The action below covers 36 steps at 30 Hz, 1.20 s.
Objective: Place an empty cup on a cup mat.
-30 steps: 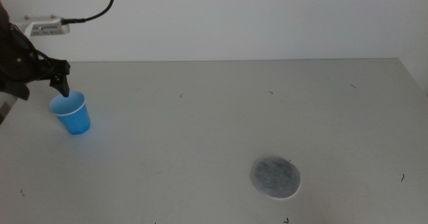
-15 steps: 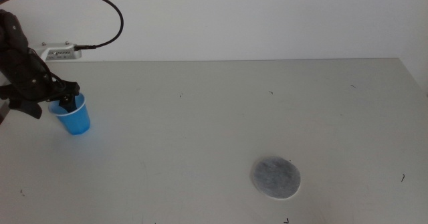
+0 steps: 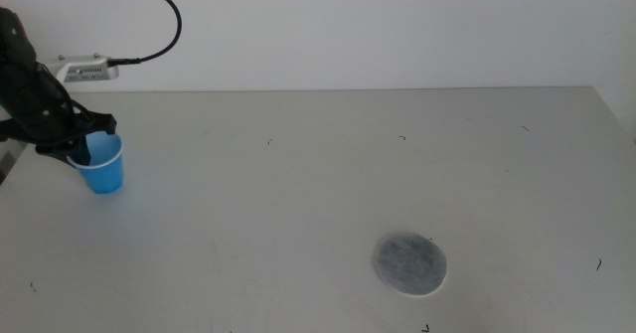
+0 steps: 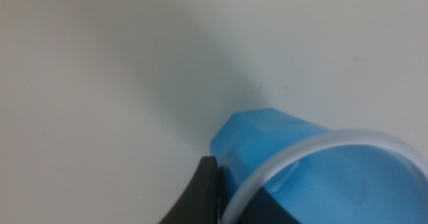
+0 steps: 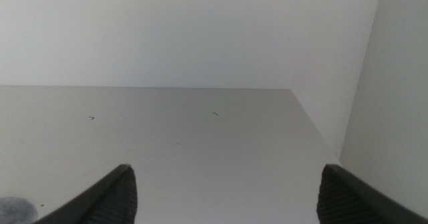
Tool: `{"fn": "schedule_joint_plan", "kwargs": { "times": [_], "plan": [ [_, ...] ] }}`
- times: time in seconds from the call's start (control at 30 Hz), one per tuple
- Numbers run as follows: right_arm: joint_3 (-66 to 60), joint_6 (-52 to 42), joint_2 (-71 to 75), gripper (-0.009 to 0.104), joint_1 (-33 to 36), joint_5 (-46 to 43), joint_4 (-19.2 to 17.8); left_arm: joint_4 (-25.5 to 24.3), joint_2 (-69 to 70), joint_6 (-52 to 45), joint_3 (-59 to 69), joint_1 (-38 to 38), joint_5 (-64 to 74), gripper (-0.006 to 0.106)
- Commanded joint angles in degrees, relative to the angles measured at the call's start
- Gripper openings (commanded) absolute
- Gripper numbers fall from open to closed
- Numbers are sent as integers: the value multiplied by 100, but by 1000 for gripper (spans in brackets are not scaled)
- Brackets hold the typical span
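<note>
Cup (image 3: 101, 166) rim gripped by left gripper (image 3: 87, 146), arm angled downward

Open table (image 3: 298, 194) lies between the cup (image 3: 102, 169) and cup mat (image 3: 409, 264), nothing standing between.

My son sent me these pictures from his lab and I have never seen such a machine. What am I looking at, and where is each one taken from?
It is a robot with two arms at a pale table. The wide picture looks down from above; the other two come from cameras on each arm's wrist.

In the wide picture, the dark left claw reaches in from the left and grips the rim of a small blue cup. Its own camera shows that cup up close, one jaw outside the white rim.

The grey round cup mat lies apart, nearer the camera. The right claw waits, open and holding nothing, out of the wide picture.
</note>
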<state>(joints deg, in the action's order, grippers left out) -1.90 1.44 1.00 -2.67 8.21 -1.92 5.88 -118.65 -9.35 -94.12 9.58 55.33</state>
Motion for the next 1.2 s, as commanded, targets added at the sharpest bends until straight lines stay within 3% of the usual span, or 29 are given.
{"fn": "schedule_joint_plan", "kwargs": {
  "times": [0.0, 0.4, 1.17],
  "plan": [
    [66, -49, 110, 94, 11, -444, -52, 82, 557, 24, -178, 9, -7, 0],
    [66, -49, 110, 94, 11, -444, -52, 168, 1309, 364, -284, -683, 579, 0],
    [66, -49, 110, 94, 11, -444, -52, 92, 959, 1401, -749, -4280, 652, 0]
  ]
}}
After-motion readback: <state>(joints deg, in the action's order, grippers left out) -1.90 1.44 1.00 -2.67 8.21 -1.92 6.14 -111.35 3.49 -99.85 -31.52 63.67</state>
